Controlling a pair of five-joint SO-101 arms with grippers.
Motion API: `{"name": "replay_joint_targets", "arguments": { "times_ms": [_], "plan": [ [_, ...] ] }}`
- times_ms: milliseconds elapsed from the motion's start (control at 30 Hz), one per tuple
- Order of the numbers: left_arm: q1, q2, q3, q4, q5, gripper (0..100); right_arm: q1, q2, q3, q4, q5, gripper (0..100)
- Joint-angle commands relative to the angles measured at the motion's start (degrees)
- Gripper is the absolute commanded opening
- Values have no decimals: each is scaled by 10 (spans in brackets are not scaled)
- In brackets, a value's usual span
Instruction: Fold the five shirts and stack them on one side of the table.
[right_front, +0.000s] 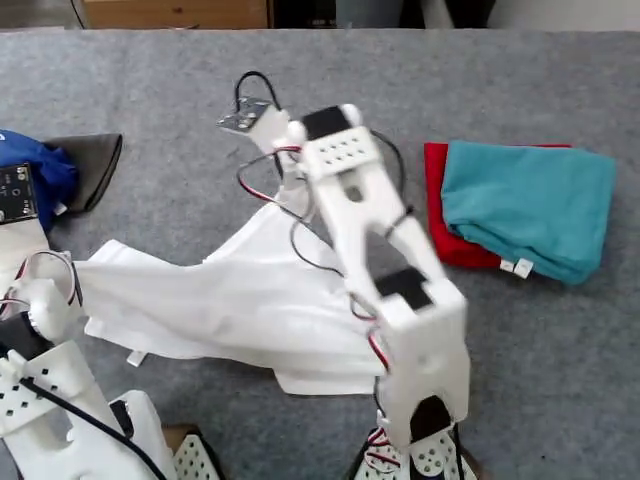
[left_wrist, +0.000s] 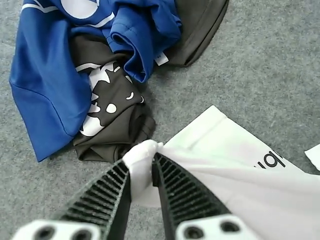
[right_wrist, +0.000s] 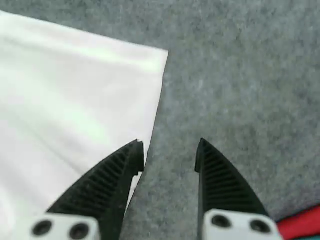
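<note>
The white shirt (right_front: 230, 300) is spread loosely, unfolded, across the middle of the grey worktop (right_front: 560, 80); a bunched corner of it at the left end is pinched between the closed fingers of the left gripper (left_wrist: 141, 162), and from there the cloth (left_wrist: 240, 175) is drawn out towards the right. Just beyond that gripper, at the far left of the worktop (left_wrist: 260, 75), a crumpled blue shirt (left_wrist: 45, 75) is heaped over a dark shirt (left_wrist: 112, 107) with a white print; both are seen in the high view as well, the blue shirt (right_front: 40, 165) beside the dark shirt (right_front: 95, 165). The right gripper (right_wrist: 167, 150) is held with its fingers apart and nothing between them; one finger is placed over the edge of the white shirt (right_wrist: 65, 85), the other over bare worktop (right_wrist: 240, 65). At the right, a folded teal shirt (right_front: 530, 205) is laid on a folded red shirt (right_front: 440, 210), well apart from both grippers.
</note>
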Motion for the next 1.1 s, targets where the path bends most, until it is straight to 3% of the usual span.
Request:
{"name": "replay_joint_targets", "arguments": {
  "times_ms": [0,133,200,900,1067],
  "plan": [
    [-3,-10,-1,-7,0,29,-25,135,-249,68,-16,187],
    [1,-10,0,-7,0,29,-43,279,-482,130,-30,188],
    [1,-10,0,-7,0,29,-45,320,-526,129,-48,188],
    [0,-10,17,-8,0,29,-46,340,-425,92,-68,182],
    [-2,-10,13,-8,0,29,-46,341,-426,92,-69,41]
  ]
}}
